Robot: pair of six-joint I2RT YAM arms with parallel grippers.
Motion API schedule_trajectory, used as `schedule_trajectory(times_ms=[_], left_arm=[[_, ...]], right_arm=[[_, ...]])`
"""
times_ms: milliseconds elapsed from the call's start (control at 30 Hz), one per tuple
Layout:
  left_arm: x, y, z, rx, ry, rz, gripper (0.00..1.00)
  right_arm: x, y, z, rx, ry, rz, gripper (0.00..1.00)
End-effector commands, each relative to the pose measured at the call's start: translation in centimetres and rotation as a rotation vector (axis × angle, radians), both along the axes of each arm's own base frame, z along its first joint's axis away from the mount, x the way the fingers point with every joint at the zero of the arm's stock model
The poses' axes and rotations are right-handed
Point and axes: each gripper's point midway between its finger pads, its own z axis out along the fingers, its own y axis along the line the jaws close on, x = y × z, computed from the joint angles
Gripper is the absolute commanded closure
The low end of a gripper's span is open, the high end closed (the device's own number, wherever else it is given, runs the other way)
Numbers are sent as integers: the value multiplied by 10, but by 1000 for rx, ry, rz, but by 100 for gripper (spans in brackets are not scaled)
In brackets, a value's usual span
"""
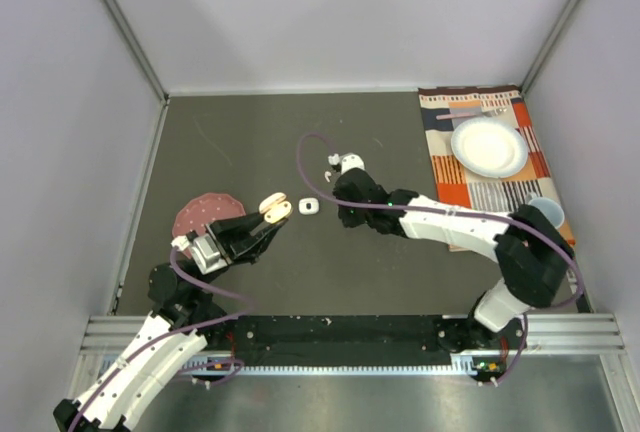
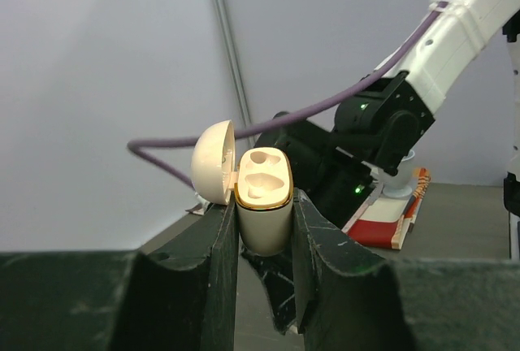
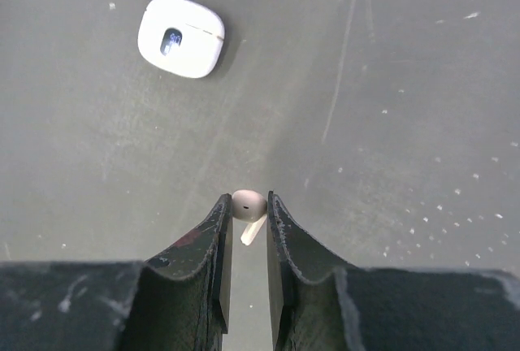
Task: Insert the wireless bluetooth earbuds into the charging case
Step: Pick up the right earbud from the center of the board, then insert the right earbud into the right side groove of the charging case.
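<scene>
Your left gripper (image 2: 264,214) clamps the peach case (image 2: 262,180) upright, lid open, wells offered for loading. Your right gripper (image 3: 245,210), near that case, pinches a peach earbud (image 3: 248,201).

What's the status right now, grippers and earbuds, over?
Left gripper shut on open peach case, case empty. Right gripper shut on peach earbud, down near table. Closed white case sits on table between grippers.

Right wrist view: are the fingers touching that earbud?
Touching. The right wrist view shows the pale earbud pinched between the two fingers, both inner faces pressed against its head with no gap visible.
</scene>
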Motion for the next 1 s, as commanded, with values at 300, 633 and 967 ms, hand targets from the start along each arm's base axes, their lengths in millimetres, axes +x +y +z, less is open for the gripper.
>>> schedule_trajectory(times_ms=[300,633,967], left_arm=[[10,9,15,-80,-5,58,100],[22,-12,0,-18,54,2,100],[27,-22,-14,40,94,-28,100]], right_arm=[[10,-48,144,327,-442,-235,100],[-21,-55,236,437,-694,-163,100],[-56,-33,290,467,-905,14,100]])
